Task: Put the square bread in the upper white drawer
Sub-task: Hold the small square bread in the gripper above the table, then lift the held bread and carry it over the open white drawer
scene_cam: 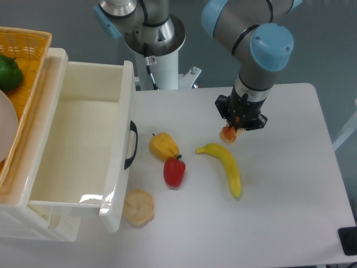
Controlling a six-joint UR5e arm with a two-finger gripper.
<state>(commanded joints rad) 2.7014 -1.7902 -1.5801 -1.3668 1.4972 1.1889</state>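
Observation:
The square bread (pixel 227 134) is a small tan and orange-brown chunk held at the tip of my gripper (pixel 234 127), right of the table's middle and just above the banana's stem end. The gripper is shut on it; its fingers are mostly hidden under the black wrist body. I cannot tell whether the bread touches the table. The upper white drawer (pixel 78 148) stands pulled open at the left, far from the gripper. Its inside is bare and its black handle (pixel 131 145) faces the table.
A yellow pepper (pixel 163 146), a red pepper (pixel 174 171) and a banana (pixel 226 166) lie between the drawer and the gripper. A round pale bun (pixel 138 207) sits by the drawer's front corner. An orange wicker basket (pixel 28 44) holding a green pepper (pixel 8 72) is at the far left.

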